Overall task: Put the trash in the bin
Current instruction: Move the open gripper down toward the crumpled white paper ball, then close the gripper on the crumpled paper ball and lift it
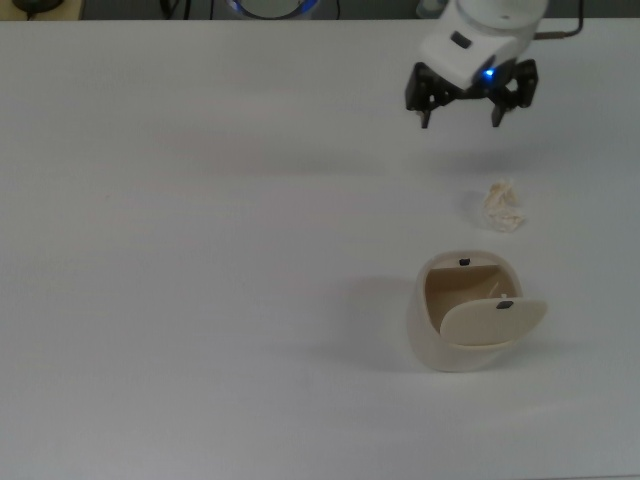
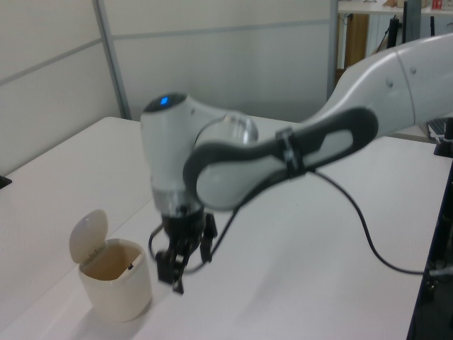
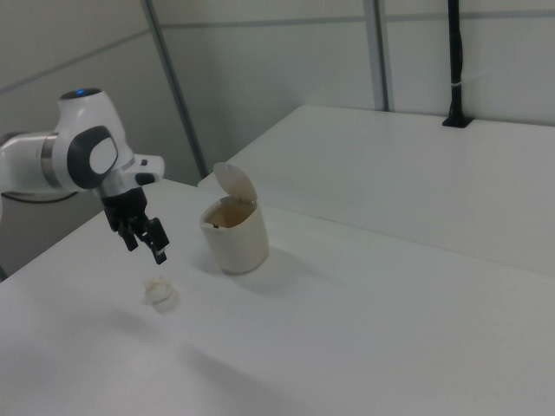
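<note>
Gripper (image 1: 462,113) hangs above the white table (image 1: 200,300) in the upper right of the top view, its two black fingers (image 1: 426,112) spread apart with nothing between them. In the right view it sits at the left of the frame (image 3: 144,240), held clear of the surface.

Nearest the lower edge of the top view stands the bin (image 1: 465,315), in the lower right, its oval lid (image 1: 493,321) swung open and the tan inside showing. In the right view the bin (image 3: 236,234) stands upright near the centre with the lid tipped up. Just beyond it in the top view, nearer the frame's top, lies the trash (image 1: 503,207), resting on the table, apart from the bin and below the gripper. In the right view the trash (image 3: 159,291) lies in the lower left, under the gripper.
</note>
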Robot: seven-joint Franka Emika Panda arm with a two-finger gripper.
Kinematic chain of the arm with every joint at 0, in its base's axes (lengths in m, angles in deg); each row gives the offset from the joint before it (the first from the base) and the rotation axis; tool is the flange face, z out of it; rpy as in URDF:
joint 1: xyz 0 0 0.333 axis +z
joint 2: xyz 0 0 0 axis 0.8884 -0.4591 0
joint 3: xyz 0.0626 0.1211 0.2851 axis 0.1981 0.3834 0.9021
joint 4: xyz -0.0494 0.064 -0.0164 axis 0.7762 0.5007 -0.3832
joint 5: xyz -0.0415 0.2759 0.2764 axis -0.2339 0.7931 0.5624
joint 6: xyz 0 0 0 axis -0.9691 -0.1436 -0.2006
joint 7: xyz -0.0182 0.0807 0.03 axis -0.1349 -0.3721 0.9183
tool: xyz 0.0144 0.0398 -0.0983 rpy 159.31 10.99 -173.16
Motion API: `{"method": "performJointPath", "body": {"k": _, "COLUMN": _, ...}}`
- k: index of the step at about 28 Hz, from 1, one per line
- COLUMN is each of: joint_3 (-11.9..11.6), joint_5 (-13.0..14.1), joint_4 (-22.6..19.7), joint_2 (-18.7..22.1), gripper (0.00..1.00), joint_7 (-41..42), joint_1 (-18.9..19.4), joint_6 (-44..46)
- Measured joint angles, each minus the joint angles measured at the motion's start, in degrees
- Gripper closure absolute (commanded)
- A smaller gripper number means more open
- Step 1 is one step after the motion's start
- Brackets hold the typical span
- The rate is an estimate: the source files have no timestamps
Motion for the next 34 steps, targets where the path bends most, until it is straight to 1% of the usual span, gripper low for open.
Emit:
{"method": "performJointPath", "body": {"k": 2, "joint_3": 0.0, "joint_5": -2.6, "joint_4": -0.3, "joint_2": -1.7, "gripper": 0.00, "joint_7": -3.9, "joint_1": 2.1, "joint_6": -2.5}}
{"method": "performJointPath", "body": {"k": 6, "joint_3": 0.0, "joint_5": -7.2, "joint_4": -0.8, "joint_2": -5.0, "gripper": 0.00, "joint_7": -10.4, "joint_1": 5.0, "joint_6": -6.2}}
{"method": "performJointPath", "body": {"k": 7, "joint_3": 0.1, "joint_5": -8.7, "joint_4": -0.8, "joint_2": -6.2, "gripper": 0.00, "joint_7": -12.4, "joint_1": 5.8, "joint_6": -7.2}}
{"method": "performJointPath", "body": {"k": 9, "joint_3": 0.1, "joint_5": -10.0, "joint_4": -0.8, "joint_2": -7.6, "gripper": 0.00, "joint_7": -14.1, "joint_1": 6.4, "joint_6": -8.1}}
{"method": "performJointPath", "body": {"k": 12, "joint_3": 0.0, "joint_5": -10.8, "joint_4": -0.8, "joint_2": -9.6, "gripper": 0.00, "joint_7": -15.1, "joint_1": 6.8, "joint_6": -8.7}}
{"method": "performJointPath", "body": {"k": 19, "joint_3": 0.0, "joint_5": -11.8, "joint_4": -0.7, "joint_2": -11.8, "gripper": 0.00, "joint_7": -15.8, "joint_1": 6.8, "joint_6": -10.2}}
{"method": "performJointPath", "body": {"k": 23, "joint_3": 0.1, "joint_5": -14.1, "joint_4": -0.7, "joint_2": -12.8, "gripper": 0.00, "joint_7": -17.8, "joint_1": 6.9, "joint_6": -10.9}}
{"method": "performJointPath", "body": {"k": 26, "joint_3": 0.1, "joint_5": -15.2, "joint_4": -0.6, "joint_2": -13.4, "gripper": 0.00, "joint_7": -19.0, "joint_1": 7.4, "joint_6": -11.7}}
{"method": "performJointPath", "body": {"k": 34, "joint_3": 0.1, "joint_5": -15.5, "joint_4": 0.8, "joint_2": -13.7, "gripper": 0.00, "joint_7": -20.6, "joint_1": 9.3, "joint_6": -12.1}}
